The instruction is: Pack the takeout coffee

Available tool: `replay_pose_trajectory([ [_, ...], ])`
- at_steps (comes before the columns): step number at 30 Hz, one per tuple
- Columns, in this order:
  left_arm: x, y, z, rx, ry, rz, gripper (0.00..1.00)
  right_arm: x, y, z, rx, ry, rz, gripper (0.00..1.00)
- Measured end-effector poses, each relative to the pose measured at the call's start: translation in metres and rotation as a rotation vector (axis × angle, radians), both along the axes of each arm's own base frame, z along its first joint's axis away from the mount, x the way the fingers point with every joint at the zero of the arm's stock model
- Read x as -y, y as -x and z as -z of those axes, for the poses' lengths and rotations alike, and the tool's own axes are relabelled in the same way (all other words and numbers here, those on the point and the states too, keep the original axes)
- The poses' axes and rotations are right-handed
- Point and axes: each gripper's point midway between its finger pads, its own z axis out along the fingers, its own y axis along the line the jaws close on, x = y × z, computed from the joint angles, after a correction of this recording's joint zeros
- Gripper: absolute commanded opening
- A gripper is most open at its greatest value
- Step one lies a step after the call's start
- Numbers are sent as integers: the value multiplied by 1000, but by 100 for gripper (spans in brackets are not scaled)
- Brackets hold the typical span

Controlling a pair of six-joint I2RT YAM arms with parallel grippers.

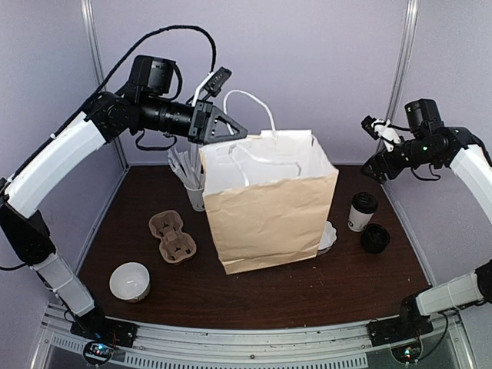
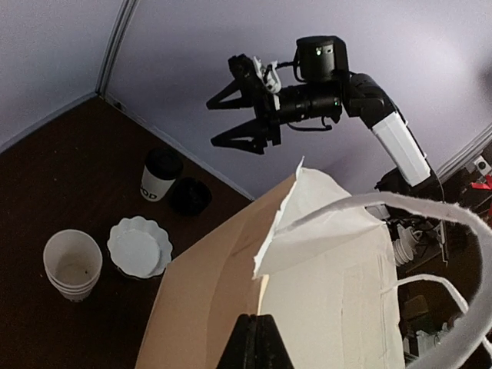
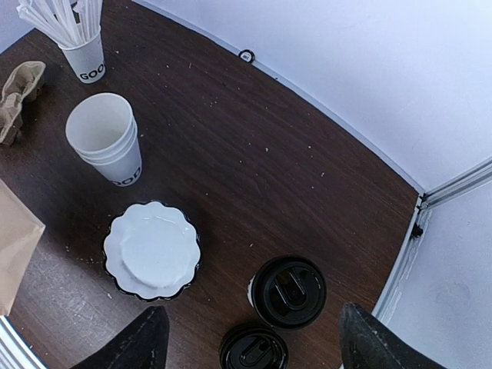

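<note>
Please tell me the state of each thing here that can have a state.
paper bag: upright, mouth open
takeout coffee: upright, lid on, not held
stack of paper cups: upright, no lid, top cup empty
black lids: stacked, beside the coffee
left tool: shut on the bag's rim
right tool: open, empty, in the air

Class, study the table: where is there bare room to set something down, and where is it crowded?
Free: the near strip of table in front of the paper bag, and the far right corner behind the takeout coffee. Crowded: right of the bag, where the white fluted stack, coffee and black lids cluster.
</note>
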Motion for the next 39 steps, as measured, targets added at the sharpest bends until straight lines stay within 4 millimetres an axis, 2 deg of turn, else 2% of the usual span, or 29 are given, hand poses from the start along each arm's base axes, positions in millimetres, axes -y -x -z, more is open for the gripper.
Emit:
replay_pose_trajectory([
  [5, -4, 19, 43, -107, -91, 61, 0, -11, 6, -10, -2, -52, -51, 79],
  [9, 1, 32, 71, -170, -142, 115, 0, -34, 19, -27, -22, -136, -170, 80],
  [13, 14, 42, 91, -204, -171, 167, 0, -74, 50, -46, -43, -210, -389, 83],
  [17, 28, 40, 115, -240, -198, 195, 0, -118, 87, -57, -84, -249, -600, 83],
  [20, 37, 34, 130, -259, -212, 200, 0, -144, 105, -58, -132, -264, -709, 83],
  [21, 44, 28, 142, -268, -219, 200, 7, -163, 114, -50, -193, -267, -775, 83],
  [24, 48, 25, 146, -267, -218, 200, 19, -172, 118, -40, -236, -247, -796, 83],
  [26, 50, 22, 148, -260, -216, 199, 33, -183, 120, -31, -260, -224, -817, 83],
  [29, 50, 21, 147, -235, -214, 198, 49, -195, 121, -17, -296, -185, -825, 83],
  [31, 48, 18, 148, -204, -230, 187, 55, -198, 120, -10, -313, -165, -815, 83],
  [33, 43, 15, 148, -149, -262, 165, 57, -199, 118, -6, -321, -153, -804, 83],
  [36, 21, 14, 142, -45, -346, 111, 65, -198, 117, -6, -317, -146, -799, 83],
  [39, -18, 16, 115, 112, -409, 18, 70, -198, 117, -11, -306, -146, -802, 83],
])
